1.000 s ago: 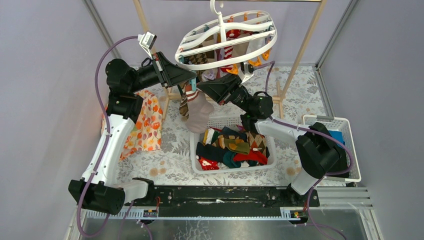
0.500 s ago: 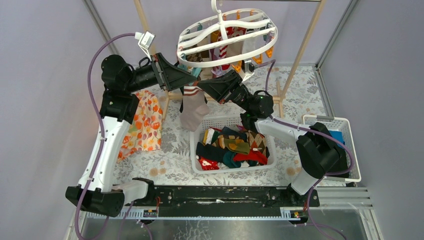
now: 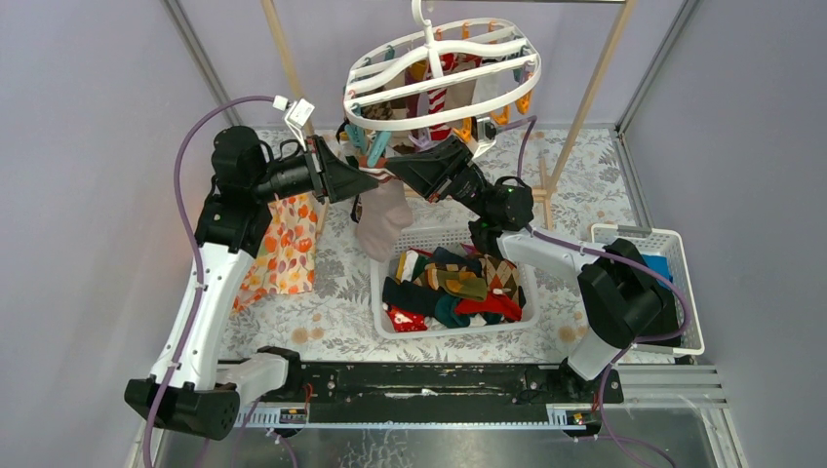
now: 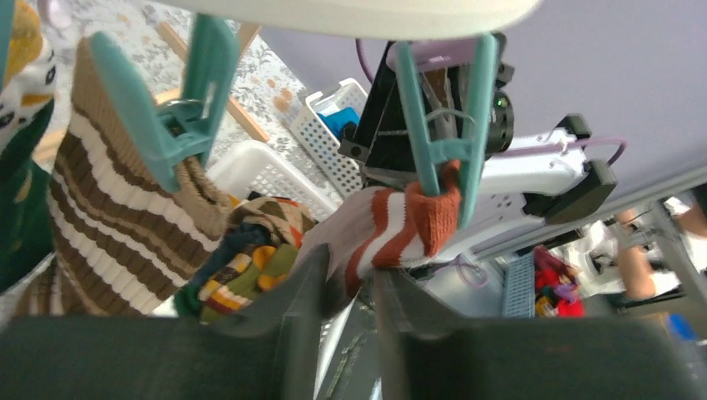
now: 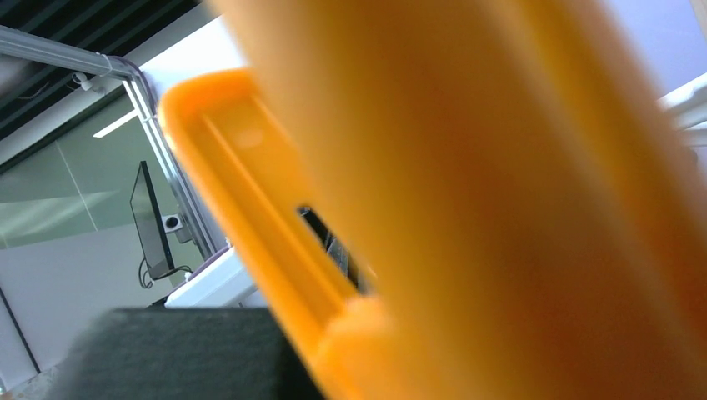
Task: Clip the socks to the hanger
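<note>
The white-and-rust striped sock (image 4: 392, 237) hangs from a teal clip (image 4: 438, 150) on the left rim of the white oval plastic hanger (image 3: 429, 41), with open space beneath it, just beyond the white mesh basket (image 3: 376, 288) of loose mixed-colour socks (image 3: 458, 288). We find the left gripper (image 4: 346, 287) partly parted around the sock, grip unconfirmed. The right gripper (image 3: 395, 168) is closed, and a blurred orange clip (image 5: 467, 208) blocks its wrist view, hiding what it holds.
</note>
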